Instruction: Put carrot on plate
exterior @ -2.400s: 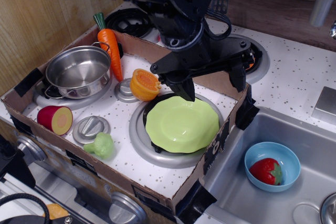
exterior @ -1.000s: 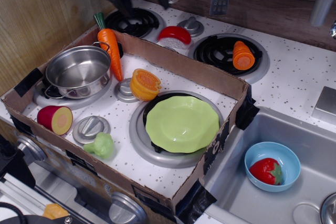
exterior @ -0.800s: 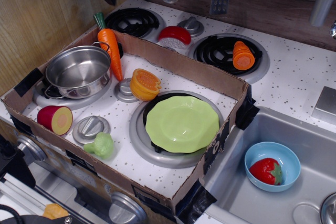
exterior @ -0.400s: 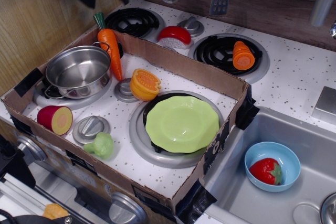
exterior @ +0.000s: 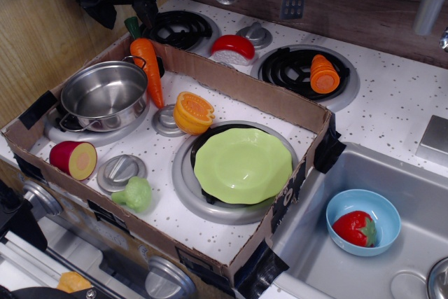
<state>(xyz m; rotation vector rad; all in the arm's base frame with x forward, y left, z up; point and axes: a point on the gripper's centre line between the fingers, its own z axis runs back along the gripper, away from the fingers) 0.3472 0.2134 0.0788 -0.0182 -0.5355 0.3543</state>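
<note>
Carrot [exterior: 146, 66]: long, tapered, glossy orange, dark green stem; upper left of frame, stem up, tip pointing down-right. Plate [exterior: 243, 165]: round, light green, scalloped rim; centre of frame, flat, nothing on it.

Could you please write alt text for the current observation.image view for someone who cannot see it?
An open gripper hangs above the green top of a carrot that leans on the back wall of a cardboard tray, beside a steel pot. An empty light-green plate lies on the tray's front burner.
</note>
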